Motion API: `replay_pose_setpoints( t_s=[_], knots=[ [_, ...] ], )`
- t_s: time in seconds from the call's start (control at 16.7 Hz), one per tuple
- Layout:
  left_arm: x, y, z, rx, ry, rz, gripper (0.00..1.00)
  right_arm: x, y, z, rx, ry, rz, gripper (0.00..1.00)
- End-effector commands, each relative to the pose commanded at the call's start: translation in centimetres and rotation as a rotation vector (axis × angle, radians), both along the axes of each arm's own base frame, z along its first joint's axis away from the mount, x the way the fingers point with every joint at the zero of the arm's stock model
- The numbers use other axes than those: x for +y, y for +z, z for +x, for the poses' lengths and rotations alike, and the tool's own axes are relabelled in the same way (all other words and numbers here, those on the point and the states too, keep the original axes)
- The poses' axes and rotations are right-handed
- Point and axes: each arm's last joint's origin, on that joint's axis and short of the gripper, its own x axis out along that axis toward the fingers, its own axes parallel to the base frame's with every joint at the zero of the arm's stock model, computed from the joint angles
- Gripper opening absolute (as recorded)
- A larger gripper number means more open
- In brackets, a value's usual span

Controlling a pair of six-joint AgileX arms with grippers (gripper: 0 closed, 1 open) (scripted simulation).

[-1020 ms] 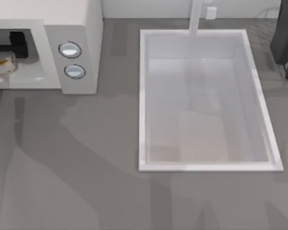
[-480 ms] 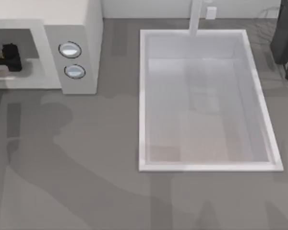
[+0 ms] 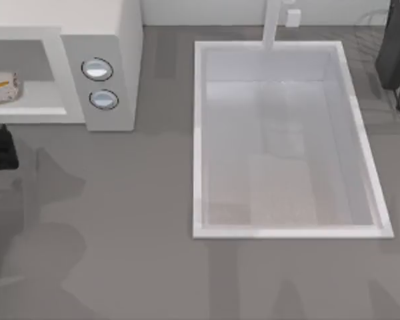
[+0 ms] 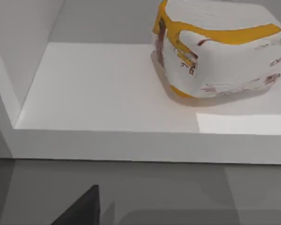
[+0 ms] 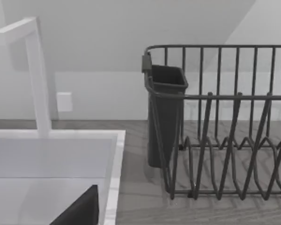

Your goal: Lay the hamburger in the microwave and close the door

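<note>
Your left gripper (image 3: 1,148) sits low at the top view's far left edge, wrist camera angled forward and down, one dark finger (image 4: 79,211) poking up in its wrist view; your right arm (image 3: 397,47) is parked at the far right, a dark finger (image 5: 77,211) showing in its own wrist view

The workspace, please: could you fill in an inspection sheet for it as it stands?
Surface: grey counter, shadowed.
Job's things: hamburger lying inside the microwave cavity; door: nothing seen.
Clutter: white sink with faucet; dark dish rack with a utensil cup.
Grippers: left gripper on the counter side of the cavity opening, at the table's left edge; right arm parked by the rack.
Cables: nothing seen.
Surroundings: pale wall.
</note>
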Motion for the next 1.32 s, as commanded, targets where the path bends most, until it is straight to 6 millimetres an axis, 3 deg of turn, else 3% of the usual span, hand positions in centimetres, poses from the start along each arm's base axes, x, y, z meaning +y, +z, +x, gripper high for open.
replay_pose_setpoints(
  t_s=[0.24,0.6,0.9,1.32],
  knots=[
    [-0.1,0.5,-3.0,-0.027,0.001,0.007,1.0,0.0,0.0,0.0,0.0,0.0,0.0,1.0],
    [-0.2,0.8,-2.8,-0.031,-0.002,0.008,1.0,0.0,0.0,0.0,0.0,0.0,0.0,1.0],
    [0.0,4.2,-2.2,-0.04,-0.002,0.01,1.0,0.0,0.0,0.0,0.0,0.0,0.0,1.0],
    [-0.2,9.7,-3.0,-0.014,-0.003,0.003,1.0,0.0,0.0,0.0,0.0,0.0,0.0,1.0]
  ],
)
